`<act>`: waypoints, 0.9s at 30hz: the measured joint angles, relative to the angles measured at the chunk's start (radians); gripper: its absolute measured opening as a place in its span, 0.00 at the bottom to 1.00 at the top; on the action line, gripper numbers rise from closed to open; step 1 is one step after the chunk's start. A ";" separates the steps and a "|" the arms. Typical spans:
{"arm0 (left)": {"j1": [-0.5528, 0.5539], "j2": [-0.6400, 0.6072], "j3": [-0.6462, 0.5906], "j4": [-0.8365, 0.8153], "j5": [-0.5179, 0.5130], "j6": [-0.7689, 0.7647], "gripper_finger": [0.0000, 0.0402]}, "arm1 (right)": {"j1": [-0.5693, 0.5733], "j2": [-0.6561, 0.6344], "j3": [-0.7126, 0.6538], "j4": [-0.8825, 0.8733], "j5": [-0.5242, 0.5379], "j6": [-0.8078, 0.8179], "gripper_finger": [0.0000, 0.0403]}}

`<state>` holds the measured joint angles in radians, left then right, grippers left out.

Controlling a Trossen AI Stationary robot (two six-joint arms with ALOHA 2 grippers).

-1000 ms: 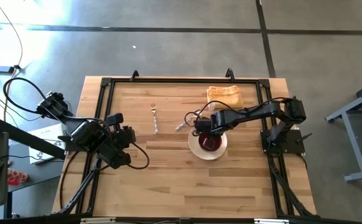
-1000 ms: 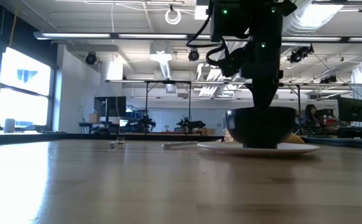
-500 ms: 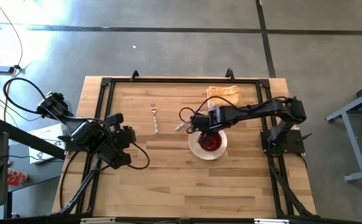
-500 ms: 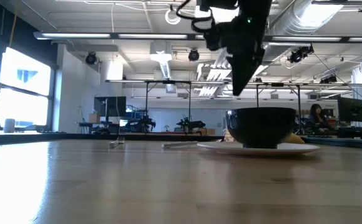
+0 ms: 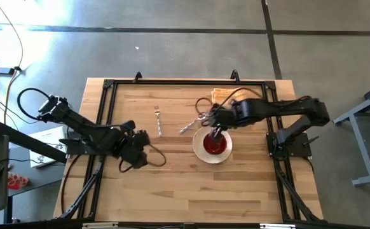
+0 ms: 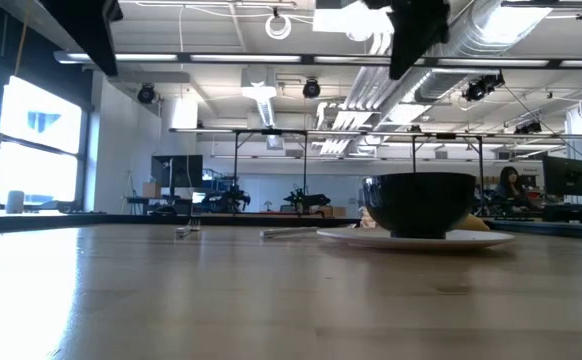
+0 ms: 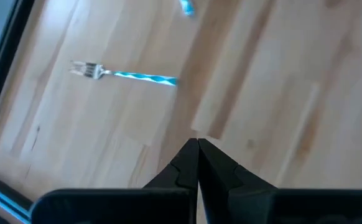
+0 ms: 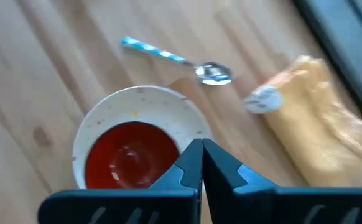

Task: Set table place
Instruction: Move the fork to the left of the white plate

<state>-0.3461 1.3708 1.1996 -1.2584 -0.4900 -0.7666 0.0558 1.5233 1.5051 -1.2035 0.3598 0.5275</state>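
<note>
Both grippers' fingers (image 7: 197,163) together, empty.

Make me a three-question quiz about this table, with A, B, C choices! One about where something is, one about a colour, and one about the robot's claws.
1. Where is the red bowl?
A. On the plate
B. On the floor
C. Beside the fork

2. What colour is the inside of the bowl?
A. Green
B. Red
C. Blue

3. How are the right gripper's fingers?
A. Wide open
B. Holding the spoon
C. Shut, holding nothing

Answers:
1. A: the high view shows the bowl sitting in the middle of the cream plate.
2. B: both the high and right wrist views show a glossy red inside.
3. C: in the right wrist view the two dark fingers meet with nothing between them, and the spoon lies apart on the table.
</note>
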 joint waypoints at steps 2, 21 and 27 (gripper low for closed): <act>0.051 0.000 -0.012 0.027 0.000 0.001 0.00 | 0.003 -0.050 0.000 -0.038 0.035 0.034 0.00; 0.436 0.006 -0.049 0.324 0.116 0.233 0.13 | 0.016 -0.408 0.000 -0.233 0.272 0.045 0.00; 0.453 0.077 -0.049 0.327 0.084 0.010 0.20 | 0.016 -0.459 0.000 -0.249 0.229 -0.078 0.00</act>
<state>0.1070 1.4474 1.1504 -0.9315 -0.4057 -0.7568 0.0723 1.0641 1.5047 -1.4526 0.5884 0.4492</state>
